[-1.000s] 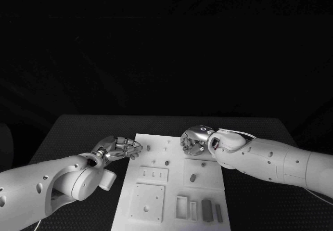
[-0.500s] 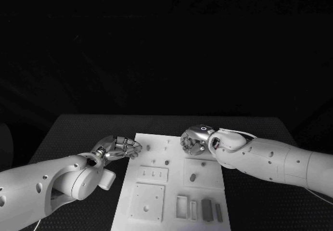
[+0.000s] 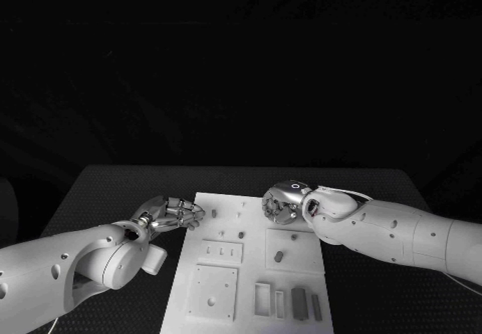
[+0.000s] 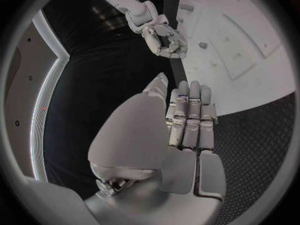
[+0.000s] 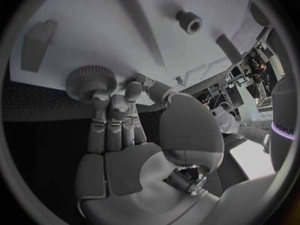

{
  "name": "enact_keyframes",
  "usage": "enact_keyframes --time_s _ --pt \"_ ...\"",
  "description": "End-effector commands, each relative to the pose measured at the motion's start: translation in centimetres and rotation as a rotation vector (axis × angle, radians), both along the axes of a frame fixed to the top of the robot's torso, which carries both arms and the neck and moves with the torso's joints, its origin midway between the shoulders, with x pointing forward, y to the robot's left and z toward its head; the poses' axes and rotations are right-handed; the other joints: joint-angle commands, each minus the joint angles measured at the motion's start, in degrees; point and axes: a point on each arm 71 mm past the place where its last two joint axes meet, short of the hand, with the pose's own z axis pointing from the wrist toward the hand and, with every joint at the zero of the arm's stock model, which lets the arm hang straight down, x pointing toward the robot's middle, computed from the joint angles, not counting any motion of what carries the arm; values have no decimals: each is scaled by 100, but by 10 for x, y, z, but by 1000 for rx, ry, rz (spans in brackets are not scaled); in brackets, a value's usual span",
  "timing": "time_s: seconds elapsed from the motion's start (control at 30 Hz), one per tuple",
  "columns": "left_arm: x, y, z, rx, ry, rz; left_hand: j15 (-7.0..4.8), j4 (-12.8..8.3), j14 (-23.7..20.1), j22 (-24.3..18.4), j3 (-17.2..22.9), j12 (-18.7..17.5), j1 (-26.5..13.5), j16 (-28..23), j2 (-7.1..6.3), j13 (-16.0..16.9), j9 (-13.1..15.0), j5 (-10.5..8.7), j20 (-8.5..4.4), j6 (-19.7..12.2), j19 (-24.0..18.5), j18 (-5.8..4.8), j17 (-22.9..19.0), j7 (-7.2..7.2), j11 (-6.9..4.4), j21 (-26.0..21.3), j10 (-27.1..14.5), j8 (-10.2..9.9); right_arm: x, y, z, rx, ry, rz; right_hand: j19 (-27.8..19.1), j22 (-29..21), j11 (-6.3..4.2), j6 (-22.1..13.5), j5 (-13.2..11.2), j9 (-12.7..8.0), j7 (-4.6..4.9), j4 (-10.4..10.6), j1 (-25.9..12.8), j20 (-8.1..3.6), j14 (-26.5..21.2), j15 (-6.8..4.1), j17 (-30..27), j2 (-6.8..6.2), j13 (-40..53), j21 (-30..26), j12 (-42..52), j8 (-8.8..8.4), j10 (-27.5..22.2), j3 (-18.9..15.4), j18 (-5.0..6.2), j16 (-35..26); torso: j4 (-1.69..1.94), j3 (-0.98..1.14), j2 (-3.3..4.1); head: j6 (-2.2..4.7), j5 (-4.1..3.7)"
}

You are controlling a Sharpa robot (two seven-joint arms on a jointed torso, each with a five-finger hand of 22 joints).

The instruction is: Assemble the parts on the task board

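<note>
While the right robot hand (image 3: pixel 282 204) sits over the far right edge of the task board (image 3: pixel 226 245), its fingertips (image 5: pixel 102 96) touch a round knurled knob (image 5: pixel 91 81), a grey part standing upright at that board edge. Whether they actually pinch it or just rest on the rim, can't tell from the wrist view; fingers are curled together, w/ nothing clearly enclosed. The knob lies straight ahead of the fingers, its axis vertical, so the coming move looks like a twist or a lift along that axis.

Left robot hand (image 3: pixel 173 213) hovers at the board's left edge, fingers (image 4: pixel 190 116) stretched out, holding nothing; it's well apart from the knob, so the right one is clearly the nearer. Other parts: a small peg (image 5: pixel 189 21) and a longer pin (image 5: pixel 229 48) stand further in on the board, w/ slotted blocks (image 3: pixel 286 303) at the near end. The black counter (image 3: pixel 111 191) carries the board.
</note>
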Motion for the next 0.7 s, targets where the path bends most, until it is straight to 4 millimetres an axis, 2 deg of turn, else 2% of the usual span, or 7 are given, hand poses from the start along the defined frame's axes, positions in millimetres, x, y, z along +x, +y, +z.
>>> enact_keyframes --time_s 0.03,0.4,0.7 --pt "0 -2 1 -4 -4 -18 10 2 -9 112 -34 -23 59 -31 11 8 7 -21 -13 8 -43 78 10 12 10 35 37 -35 -6 -5 -21 -78 85 -19 8 125 -12 82 -34 15 2 4 32 -37 25 -26 15 -15 19 56 40 46 53 30 67 37 5 -2 4 -8 -3" --pt "0 -2 1 -4 -4 -17 10 4 -9 112 -40 -29 64 -36 13 10 8 -21 -13 10 -43 77 13 12 10 37 41 -38 -7 -2 -17 -61 36 -21 5 114 -70 352 -57 102 -65 99 5 -56 50 -70 40 43 61 179 94 179 120 149 67 100 2 -3 4 2 -8" --pt "0 0 1 -2 -5 -10 10 8 -9 112 -46 -34 65 -40 16 11 10 -21 -13 13 -43 77 17 12 10 39 45 -40 -12 16 4 -28 -75 -35 27 103 -98 415 -77 155 -94 270 -56 -82 88 -98 41 -32 65 259 102 214 179 236 67 132 -3 -10 4 51 -7"
